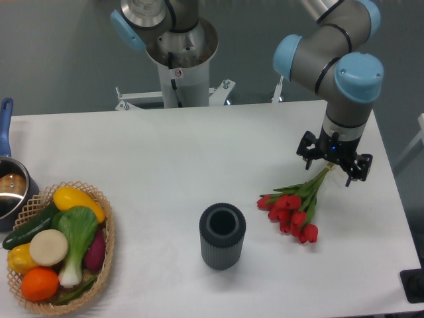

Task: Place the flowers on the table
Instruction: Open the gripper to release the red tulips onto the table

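The flowers (pixel 291 211), a bunch of red tulip buds with green stems, lie on the white table (pixel 185 152) at the right, buds pointing toward the front left. The stem ends reach up under my gripper (pixel 331 169), which points straight down over them. Its black fingers (pixel 307 158) stand spread apart on either side of the stem ends, so the gripper looks open and does not clamp them. The buds rest on the tabletop.
A dark grey ribbed vase (pixel 222 236) stands upright left of the flowers. A wicker basket (pixel 106 258) of toy produce sits at the front left, with a pot (pixel 10 189) with a blue handle behind it. The robot base (pixel 179 59) stands at the back edge.
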Controlling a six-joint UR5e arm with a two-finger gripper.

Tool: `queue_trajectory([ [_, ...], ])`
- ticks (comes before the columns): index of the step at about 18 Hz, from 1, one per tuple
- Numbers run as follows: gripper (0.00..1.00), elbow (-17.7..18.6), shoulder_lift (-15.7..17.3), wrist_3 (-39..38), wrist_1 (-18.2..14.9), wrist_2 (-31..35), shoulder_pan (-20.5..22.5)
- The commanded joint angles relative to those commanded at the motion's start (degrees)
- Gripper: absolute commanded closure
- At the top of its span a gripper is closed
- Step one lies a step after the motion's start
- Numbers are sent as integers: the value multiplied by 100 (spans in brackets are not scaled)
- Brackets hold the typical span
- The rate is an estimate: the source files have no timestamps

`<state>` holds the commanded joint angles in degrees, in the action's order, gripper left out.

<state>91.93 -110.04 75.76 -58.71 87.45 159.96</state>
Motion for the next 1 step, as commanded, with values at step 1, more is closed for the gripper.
queue_trajectory([
  [1,0,0,0,0,0,0,26],
])
